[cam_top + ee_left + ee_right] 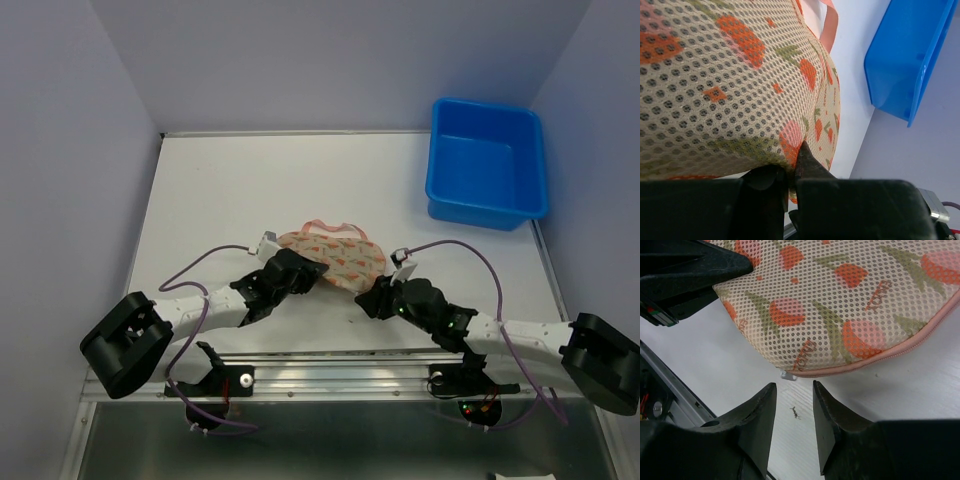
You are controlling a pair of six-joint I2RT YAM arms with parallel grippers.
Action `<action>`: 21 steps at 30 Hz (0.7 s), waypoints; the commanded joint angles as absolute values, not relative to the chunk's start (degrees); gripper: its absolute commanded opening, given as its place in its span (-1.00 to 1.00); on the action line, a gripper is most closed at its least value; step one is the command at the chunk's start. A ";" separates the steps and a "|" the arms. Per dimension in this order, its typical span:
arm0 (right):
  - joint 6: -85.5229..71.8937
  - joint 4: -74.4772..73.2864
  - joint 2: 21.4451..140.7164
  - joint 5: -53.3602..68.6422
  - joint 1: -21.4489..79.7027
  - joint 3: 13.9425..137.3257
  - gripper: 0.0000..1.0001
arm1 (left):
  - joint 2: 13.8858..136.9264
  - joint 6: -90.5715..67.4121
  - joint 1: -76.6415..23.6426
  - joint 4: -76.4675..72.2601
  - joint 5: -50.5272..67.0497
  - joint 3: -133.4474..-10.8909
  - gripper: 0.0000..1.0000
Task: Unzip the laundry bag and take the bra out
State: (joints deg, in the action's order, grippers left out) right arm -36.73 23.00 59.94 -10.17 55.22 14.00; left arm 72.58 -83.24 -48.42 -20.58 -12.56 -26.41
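The laundry bag is held up off the table by its near edge, in the middle of the table, cream mesh with orange-pink print and pink zip edging; its pink strap loops at the far side. My left gripper is shut on the bag's near left edge. My right gripper is open and empty just short of the bag's near edge, its fingertips pointing at the small silver zip pull on the pink edging. The bag is zipped shut. The bra is hidden.
A blue plastic tub stands at the back right, also in the left wrist view. Grey walls enclose the table on three sides. A metal rail runs along the near edge by the arm bases.
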 commanded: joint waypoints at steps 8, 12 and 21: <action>-35.16 41.30 64.51 -10.20 55.63 9.67 -0.20 | 73.74 -85.43 -49.31 -22.76 -14.50 -30.23 -0.93; -34.98 44.11 66.00 -10.02 56.16 9.40 -0.20 | 74.35 -85.69 -49.66 -23.03 -14.41 -30.67 -0.93; -34.19 46.58 68.90 -12.39 56.16 9.76 -0.22 | 74.53 -86.22 -49.92 -23.73 -14.15 -30.50 -0.94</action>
State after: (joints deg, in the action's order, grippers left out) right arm -35.29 40.95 67.90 -10.13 55.59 9.69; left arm 74.85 -85.60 -49.45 -20.73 -12.95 -28.21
